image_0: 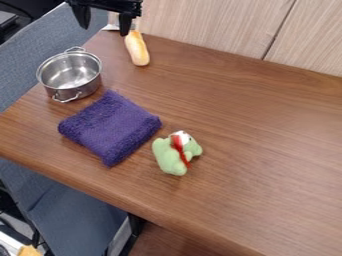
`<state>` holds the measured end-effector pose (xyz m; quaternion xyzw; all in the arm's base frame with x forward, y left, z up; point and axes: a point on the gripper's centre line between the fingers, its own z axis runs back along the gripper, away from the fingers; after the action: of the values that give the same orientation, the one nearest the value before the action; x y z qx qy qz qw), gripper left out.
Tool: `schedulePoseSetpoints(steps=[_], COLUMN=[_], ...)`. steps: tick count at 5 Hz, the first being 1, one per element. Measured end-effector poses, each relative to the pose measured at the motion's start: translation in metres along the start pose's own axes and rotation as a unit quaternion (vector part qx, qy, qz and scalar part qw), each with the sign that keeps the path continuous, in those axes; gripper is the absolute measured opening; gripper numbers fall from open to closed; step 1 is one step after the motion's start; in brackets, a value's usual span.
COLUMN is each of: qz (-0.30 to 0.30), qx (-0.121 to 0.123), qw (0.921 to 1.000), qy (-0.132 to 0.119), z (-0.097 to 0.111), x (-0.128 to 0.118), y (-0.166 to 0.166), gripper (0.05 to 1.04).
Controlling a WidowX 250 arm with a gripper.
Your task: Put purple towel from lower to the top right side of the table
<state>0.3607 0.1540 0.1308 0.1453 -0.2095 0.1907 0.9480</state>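
Observation:
The black gripper (pixel 105 19) hangs at the top edge of the camera view, its two fingers spread apart with nothing between them. It is above and behind the pot, near the far end of the bread. A folded purple towel (pixel 110 128) lies flat on the left part of the brown wooden table (pixel 267 150), well below the gripper in the view and apart from it.
A steel pot (pixel 69 75) with two handles stands just behind the towel, at the table's left edge. A bread roll (pixel 137 48) lies near the back edge. The green plush toy (pixel 175 154) is right of the towel. Wooden panels (pixel 207 22) rise behind the table.

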Motion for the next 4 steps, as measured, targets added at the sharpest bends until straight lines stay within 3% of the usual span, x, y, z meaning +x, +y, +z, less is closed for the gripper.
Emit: schedulePoseSetpoints(steps=[1,2,3,4], qz=[-0.005,-0.018,-0.035,-0.060], qx=[-0.002,-0.013,-0.026,-0.044], qw=[0.9998,0.9990,0.9985,0.9963], qy=[0.022,0.040,0.033,0.043], z=[-0.012,-0.011,0.004,0.014], x=[-0.011,-0.033,-0.048,-0.069], y=[-0.003,-0.006,-0.006,-0.007], gripper=[1.000,1.001,1.000,1.001])
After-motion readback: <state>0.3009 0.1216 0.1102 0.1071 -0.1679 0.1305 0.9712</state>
